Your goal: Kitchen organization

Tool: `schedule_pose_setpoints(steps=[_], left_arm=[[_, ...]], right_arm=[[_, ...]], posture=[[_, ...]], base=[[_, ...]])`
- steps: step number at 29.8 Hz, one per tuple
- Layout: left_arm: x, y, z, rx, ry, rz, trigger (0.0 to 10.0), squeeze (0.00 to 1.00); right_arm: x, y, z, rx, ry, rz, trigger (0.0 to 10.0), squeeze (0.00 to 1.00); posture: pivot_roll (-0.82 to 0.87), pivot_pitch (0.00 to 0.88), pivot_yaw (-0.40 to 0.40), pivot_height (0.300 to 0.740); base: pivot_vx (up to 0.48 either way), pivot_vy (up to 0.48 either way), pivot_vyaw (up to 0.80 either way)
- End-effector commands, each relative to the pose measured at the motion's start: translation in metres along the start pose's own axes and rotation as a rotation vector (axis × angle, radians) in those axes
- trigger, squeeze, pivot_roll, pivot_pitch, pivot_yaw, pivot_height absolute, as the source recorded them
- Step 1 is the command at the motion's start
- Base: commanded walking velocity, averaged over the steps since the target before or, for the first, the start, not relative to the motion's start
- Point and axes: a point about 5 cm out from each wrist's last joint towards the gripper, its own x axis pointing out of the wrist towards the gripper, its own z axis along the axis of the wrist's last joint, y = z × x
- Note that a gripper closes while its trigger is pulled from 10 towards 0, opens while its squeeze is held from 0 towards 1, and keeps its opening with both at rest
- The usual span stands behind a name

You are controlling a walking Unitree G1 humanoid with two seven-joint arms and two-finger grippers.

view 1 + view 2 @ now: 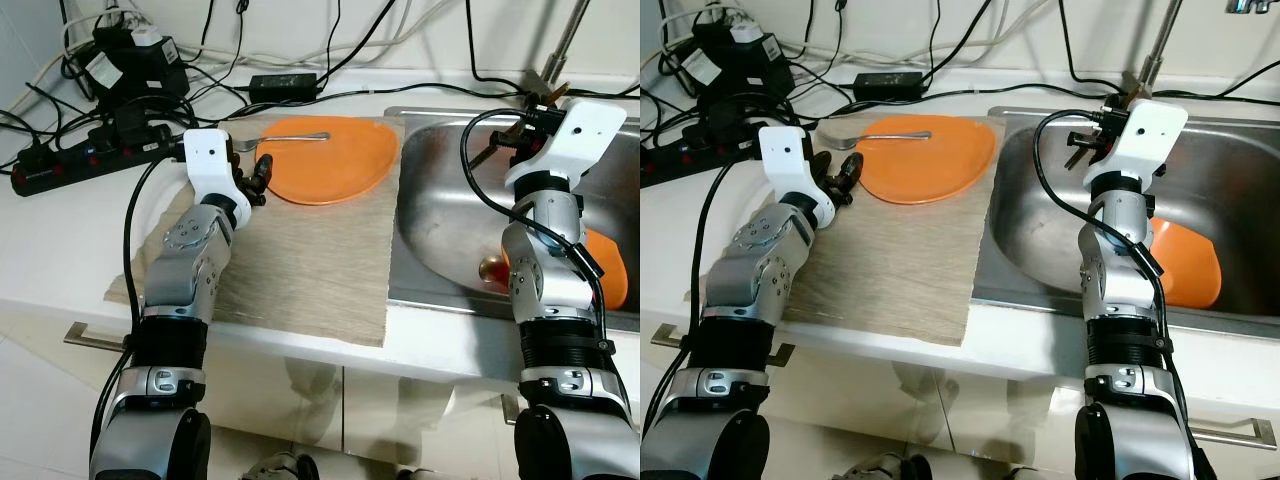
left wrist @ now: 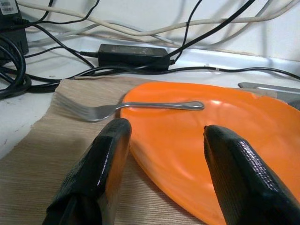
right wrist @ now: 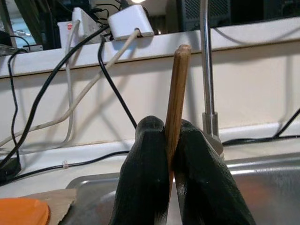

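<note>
Holding a wooden stick (image 3: 177, 93) pinched between the right gripper's (image 3: 171, 154) fingers, raised over the sink (image 1: 450, 200); long axis roughly crosswise to the fingers, free end pointing up past the fingertips beside the faucet (image 3: 206, 70). Left gripper (image 2: 161, 154) spread wide, gripping nothing, low over the mat (image 1: 300, 270), fingertips at the near rim of the orange plate (image 1: 330, 160). Fork (image 2: 140, 108) lying flat across that plate's far edge, tines overhanging onto the mat, handle along the countertop's length toward the sink. Second orange plate (image 1: 1185, 265) tilted inside the sink.
</note>
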Motion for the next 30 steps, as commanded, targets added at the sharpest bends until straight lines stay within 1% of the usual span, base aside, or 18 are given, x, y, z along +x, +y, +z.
schedule_pose_setpoints(steps=[1, 5, 7, 9, 12, 13, 15, 17, 22, 28, 30], left_arm=[[0.000, 0.000, 0.003, 0.001, -0.008, 0.006, 10.0, 0.00], [-0.003, -0.004, 0.004, -0.015, -0.018, -0.001, 10.0, 0.00], [-0.010, -0.011, 0.008, 0.011, -0.045, -0.009, 10.0, 0.00], [-0.012, -0.012, 0.009, 0.014, -0.050, -0.015, 10.0, 0.00], [-0.019, -0.013, 0.010, 0.053, -0.061, -0.026, 10.0, 0.00], [-0.019, -0.007, 0.007, 0.091, -0.030, -0.008, 10.0, 0.00], [-0.019, 0.000, 0.004, 0.095, -0.007, 0.020, 10.0, 0.00], [-0.017, 0.002, 0.004, 0.094, -0.001, 0.022, 10.0, 0.00], [-0.016, 0.001, 0.000, 0.079, 0.028, 0.015, 10.0, 0.00], [-0.014, -0.001, -0.001, 0.055, 0.033, 0.007, 10.0, 0.00], [-0.014, -0.002, -0.002, 0.048, 0.031, 0.001, 10.0, 0.00]], right_arm=[[-0.001, 0.005, 0.006, -0.020, -0.026, 0.017, 10.0, 0.00], [-0.005, 0.004, 0.004, -0.027, -0.021, 0.011, 10.0, 0.00], [-0.012, 0.003, -0.002, -0.024, -0.002, 0.005, 10.0, 0.00], [-0.014, 0.003, -0.003, -0.023, 0.003, 0.004, 10.0, 0.00], [-0.018, 0.001, -0.005, -0.027, 0.015, -0.007, 10.0, 0.00], [-0.020, 0.001, -0.006, -0.026, 0.023, -0.009, 10.0, 0.00], [-0.021, 0.001, -0.007, -0.024, 0.029, -0.009, 10.0, 0.00], [-0.023, 0.004, -0.009, -0.023, 0.048, 0.002, 10.0, 0.00], [-0.025, 0.013, -0.014, -0.013, 0.078, 0.028, 10.0, 0.00], [-0.028, 0.018, -0.016, -0.002, 0.099, 0.039, 10.0, 0.00], [-0.028, 0.020, -0.016, 0.001, 0.102, 0.044, 10.0, 0.00]], posture=[[-0.06, 0.000, 0.102, 0.740], [-0.06, 0.000, 0.100, 0.740], [-0.06, 0.000, 0.102, 0.740], [-0.06, 0.000, 0.102, 0.740], [-0.06, 0.000, 0.103, 0.740], [-0.06, 0.000, 0.104, 0.740], [-0.06, 0.000, 0.101, 0.740], [-0.06, 0.000, 0.101, 0.740], [-0.06, 0.000, 0.102, 0.740], [-0.06, 0.000, 0.099, 0.740], [-0.06, 0.000, 0.099, 0.740]], base=[[0.000, 0.000, 0.00], [0.000, 0.000, 0.00], [0.000, 0.000, 0.00], [0.000, 0.000, 0.00], [0.000, 0.000, 0.00], [0.000, 0.000, 0.00], [0.000, 0.000, 0.00], [0.000, 0.000, 0.00], [0.000, 0.000, 0.00], [0.000, 0.000, 0.00], [-0.281, 0.000, 0.00]])
